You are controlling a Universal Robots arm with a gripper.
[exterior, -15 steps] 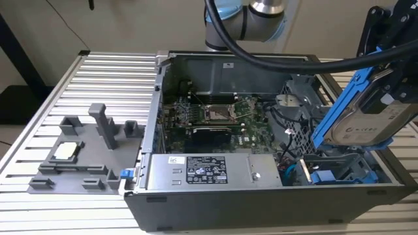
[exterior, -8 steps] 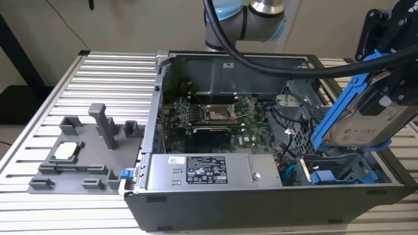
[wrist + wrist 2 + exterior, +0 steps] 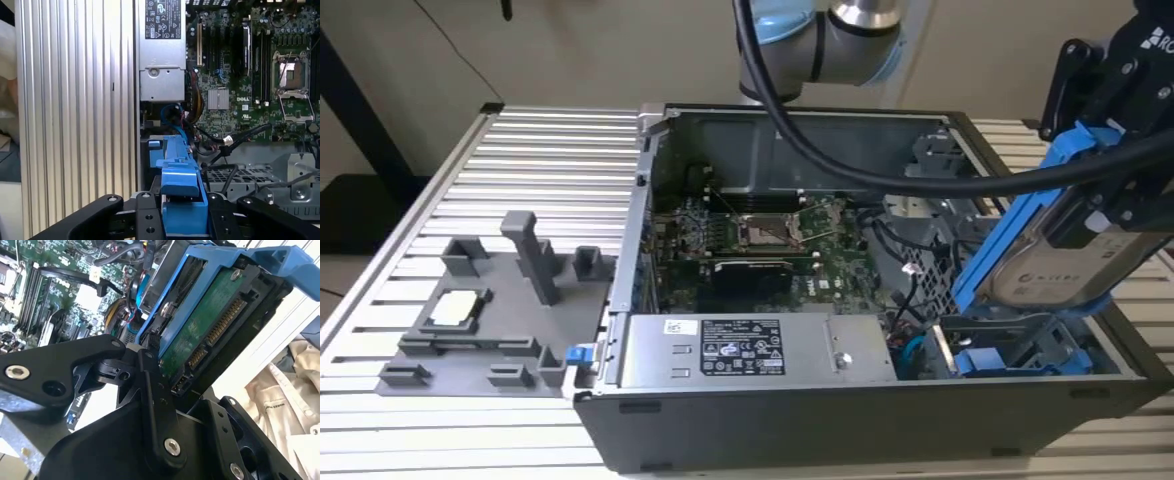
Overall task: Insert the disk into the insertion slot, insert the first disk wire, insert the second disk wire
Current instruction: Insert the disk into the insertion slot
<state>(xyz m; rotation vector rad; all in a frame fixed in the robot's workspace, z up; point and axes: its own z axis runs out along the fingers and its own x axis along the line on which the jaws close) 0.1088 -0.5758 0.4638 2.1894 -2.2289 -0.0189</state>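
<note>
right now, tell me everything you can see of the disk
The disk is a flat silver-grey hard drive with a pale label, in a bright blue plastic carrier bracket. Its underside shows a green circuit board with connector pins. The end effector clamps it, steeply tilted, above the open computer case at the exterior view's right, not yet in a bay.

Robotics lab / test bench: ribbed alu-profile table, open desktop PC case w/ bare motherboard on it, grey jig plate by table's edge at exterior view's left, robot arm overhead.
</note>
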